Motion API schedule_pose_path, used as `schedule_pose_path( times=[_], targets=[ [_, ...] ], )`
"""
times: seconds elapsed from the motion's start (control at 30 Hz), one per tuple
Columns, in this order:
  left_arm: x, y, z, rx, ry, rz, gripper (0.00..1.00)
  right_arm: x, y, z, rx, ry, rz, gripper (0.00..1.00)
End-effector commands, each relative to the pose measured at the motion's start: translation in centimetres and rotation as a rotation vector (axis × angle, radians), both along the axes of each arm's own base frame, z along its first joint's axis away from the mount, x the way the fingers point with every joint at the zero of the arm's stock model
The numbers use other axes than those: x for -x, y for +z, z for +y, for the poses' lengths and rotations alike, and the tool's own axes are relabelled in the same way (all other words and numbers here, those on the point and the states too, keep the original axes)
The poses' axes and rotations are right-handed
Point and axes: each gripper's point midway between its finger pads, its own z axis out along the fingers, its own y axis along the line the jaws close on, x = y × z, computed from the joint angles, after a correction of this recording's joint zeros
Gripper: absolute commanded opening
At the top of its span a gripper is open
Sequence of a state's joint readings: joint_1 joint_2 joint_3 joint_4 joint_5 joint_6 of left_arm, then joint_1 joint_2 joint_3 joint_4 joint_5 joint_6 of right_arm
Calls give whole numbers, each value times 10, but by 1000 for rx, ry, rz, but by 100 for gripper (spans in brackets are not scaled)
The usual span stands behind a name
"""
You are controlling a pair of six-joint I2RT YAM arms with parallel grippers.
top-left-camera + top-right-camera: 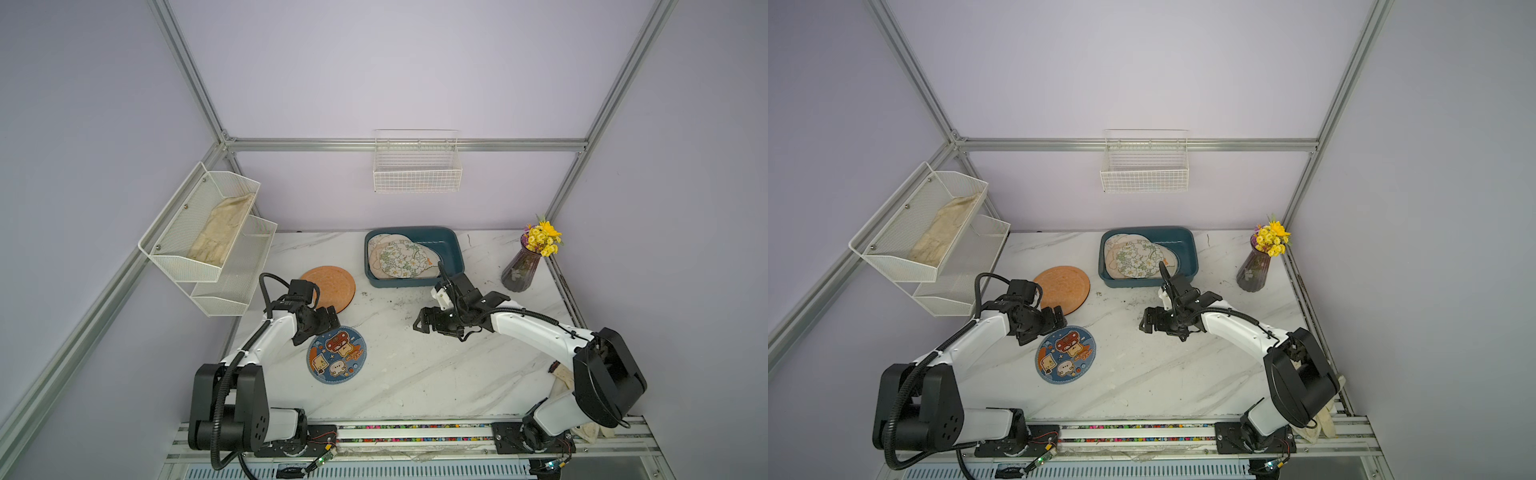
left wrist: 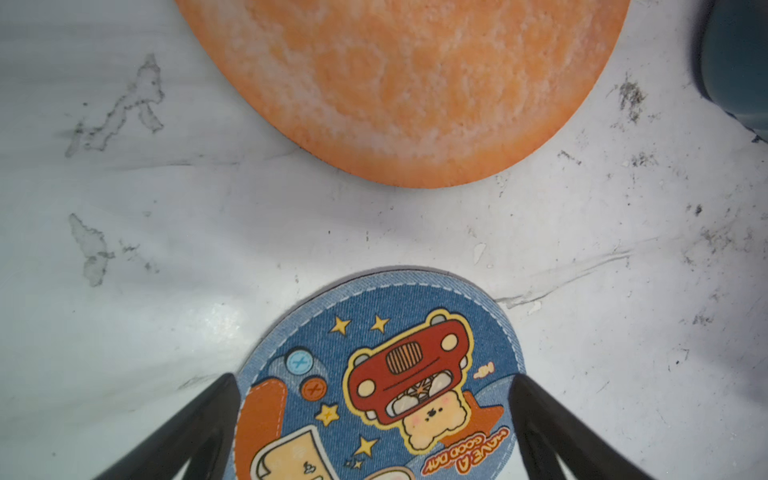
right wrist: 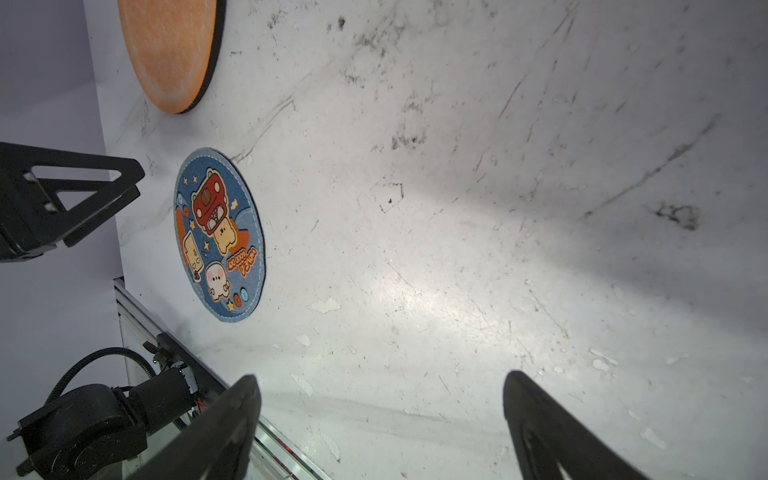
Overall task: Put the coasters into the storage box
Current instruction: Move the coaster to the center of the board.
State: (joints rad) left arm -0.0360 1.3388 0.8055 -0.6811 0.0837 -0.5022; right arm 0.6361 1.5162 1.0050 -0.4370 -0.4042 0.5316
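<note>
Box (image 1: 448,252) lies lengthwise along back wall (image 1: 415,99); left tool (image 2: 372,377), right tool (image 3: 380,376) spread apart.

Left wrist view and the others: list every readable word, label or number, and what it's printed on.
"HAVE A GOOD DAY": orange lettering on the blue cartoon coaster, upside down in the left wrist view.
Floral coaster in the storage box: no text legible.
Nothing else readable.

Orange coaster (image 1: 336,286) is mottled, cartoon coaster (image 1: 337,355) denim-blue, floral coaster (image 1: 401,259) cream-green, storage box (image 1: 451,249) teal.
</note>
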Motion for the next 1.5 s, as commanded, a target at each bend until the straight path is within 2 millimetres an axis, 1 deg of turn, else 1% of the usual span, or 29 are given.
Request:
schedule_pose_path(
  times=[0.0,0.07,0.2,0.3,0.5,0.67,0.87,1.17,1.3,1.47],
  targets=[
    [32,-21,5,-8,52,87,100,0,7,0,-4,-9,-22,93],
    [40,-25,6,-9,74,94,100,0,8,0,-4,-7,-24,93],
    [45,-28,11,-28,120,105,100,0,7,2,-4,-1,-20,93],
    [53,-36,14,-35,146,132,100,-1,7,2,1,7,-21,93],
    [61,-52,4,7,138,154,100,-5,8,6,0,14,-24,94],
    [63,-57,-4,34,119,149,100,-6,7,8,-2,17,-23,94],
    [67,-57,-24,83,70,150,100,-7,5,11,1,26,-22,94],
    [72,-56,-61,131,-14,155,100,-6,1,18,4,38,-25,94],
    [69,-54,-80,146,-64,146,100,-4,-1,22,10,43,-26,94],
    [63,-50,-108,163,-142,134,100,-3,-4,35,28,67,-32,94]
  ],
)
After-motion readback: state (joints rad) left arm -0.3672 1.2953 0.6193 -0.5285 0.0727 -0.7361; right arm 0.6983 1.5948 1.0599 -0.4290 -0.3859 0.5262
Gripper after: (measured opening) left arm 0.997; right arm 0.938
